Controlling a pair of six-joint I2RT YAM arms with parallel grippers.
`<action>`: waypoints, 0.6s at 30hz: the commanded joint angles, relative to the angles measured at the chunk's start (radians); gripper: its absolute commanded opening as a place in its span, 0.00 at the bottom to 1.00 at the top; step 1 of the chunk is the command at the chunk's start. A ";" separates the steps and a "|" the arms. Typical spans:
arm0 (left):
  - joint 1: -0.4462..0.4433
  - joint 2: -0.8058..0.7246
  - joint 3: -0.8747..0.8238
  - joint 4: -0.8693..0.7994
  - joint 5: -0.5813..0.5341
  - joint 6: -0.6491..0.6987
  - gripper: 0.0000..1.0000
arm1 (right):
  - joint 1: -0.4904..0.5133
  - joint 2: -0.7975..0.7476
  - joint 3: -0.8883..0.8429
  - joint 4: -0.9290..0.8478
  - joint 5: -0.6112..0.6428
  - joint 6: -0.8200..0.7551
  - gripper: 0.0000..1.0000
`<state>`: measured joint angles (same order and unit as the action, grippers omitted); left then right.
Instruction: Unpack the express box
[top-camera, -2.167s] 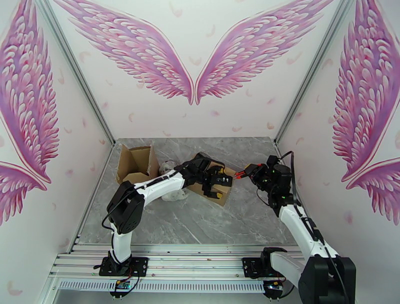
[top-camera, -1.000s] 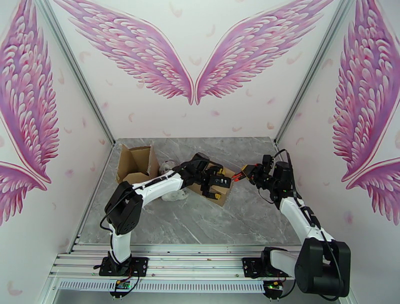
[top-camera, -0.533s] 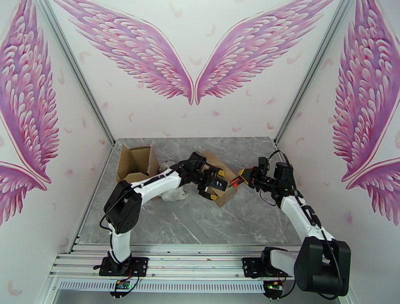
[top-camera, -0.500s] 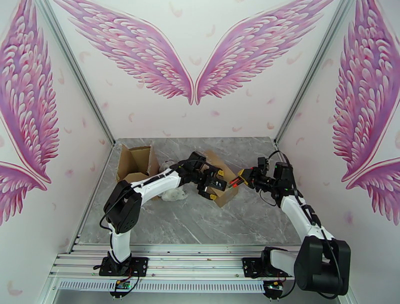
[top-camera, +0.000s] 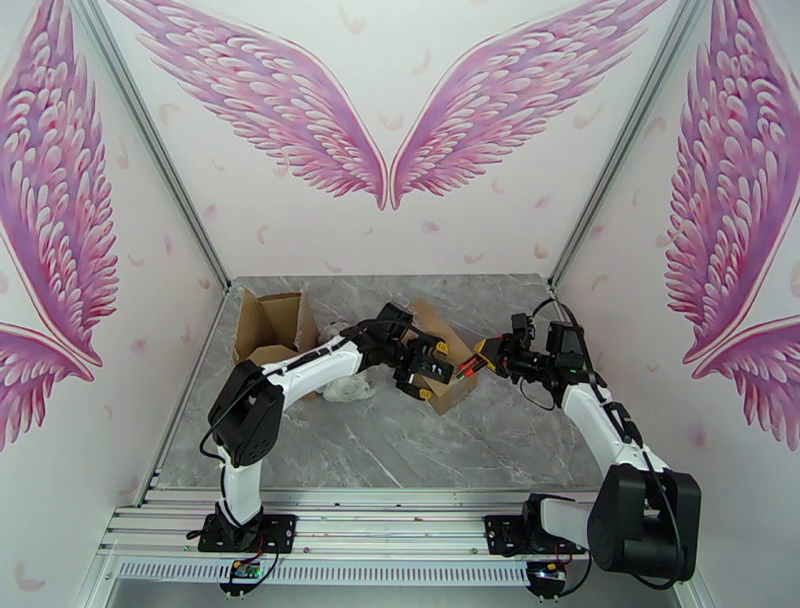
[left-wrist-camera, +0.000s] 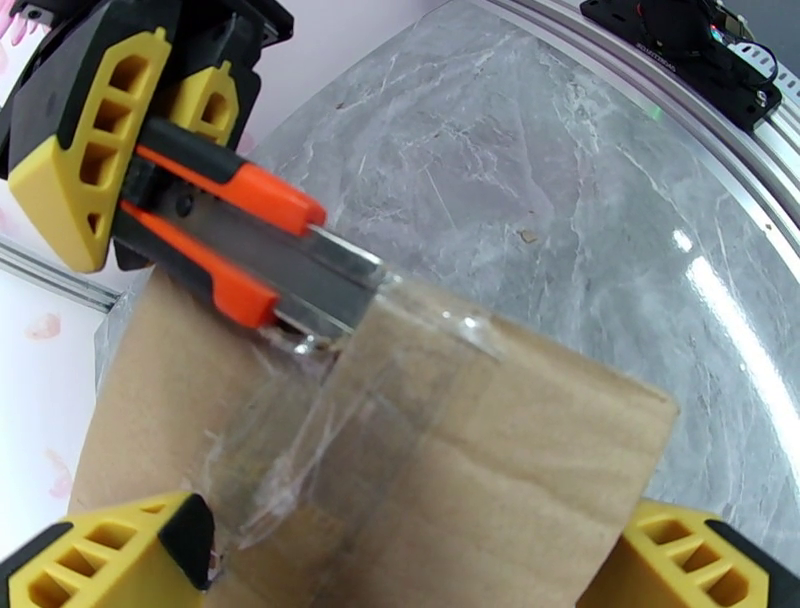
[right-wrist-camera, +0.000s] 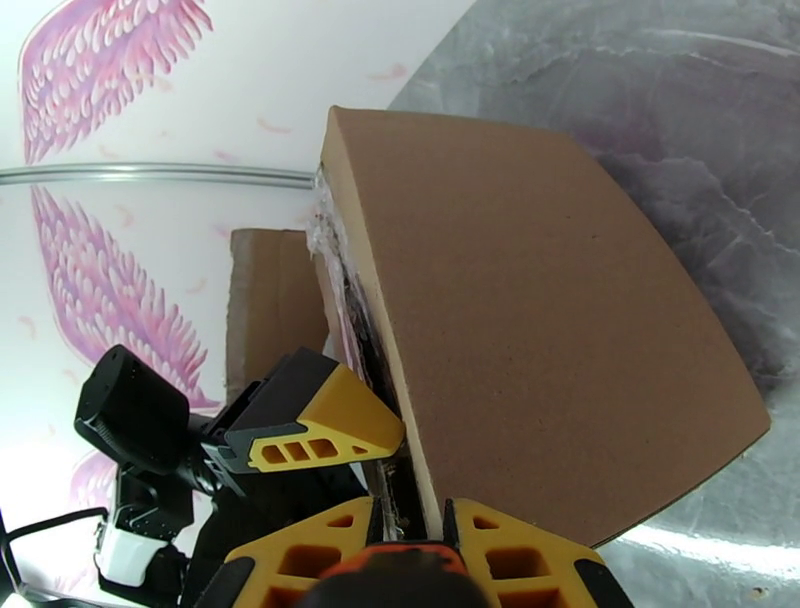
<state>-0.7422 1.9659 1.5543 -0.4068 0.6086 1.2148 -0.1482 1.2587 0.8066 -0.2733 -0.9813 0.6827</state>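
Watching my right claw (right-wrist-camera: 410, 518) clenched on the knife (left-wrist-camera: 235, 240), blade at the taped seam of the box (left-wrist-camera: 500, 450); left claw (left-wrist-camera: 415, 560) straddles it, spread wide, grip I cannot tell

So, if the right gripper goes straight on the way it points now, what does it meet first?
The brown cardboard box: the orange utility knife in the right gripper has its blade at the clear-taped seam. Depth beyond is unclear.
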 joint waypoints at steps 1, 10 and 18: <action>0.109 0.065 0.070 0.088 -0.303 -0.001 0.94 | 0.044 0.009 -0.083 -0.386 -0.188 -0.091 0.00; 0.145 0.108 0.154 0.100 -0.370 0.047 0.93 | 0.044 -0.051 -0.102 -0.410 -0.203 -0.056 0.00; 0.150 0.119 0.186 0.105 -0.402 0.055 0.93 | 0.034 -0.121 -0.128 -0.421 -0.189 0.035 0.00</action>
<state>-0.7349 2.0232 1.6691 -0.5308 0.6197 1.3102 -0.1497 1.1622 0.7589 -0.2913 -0.9539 0.7021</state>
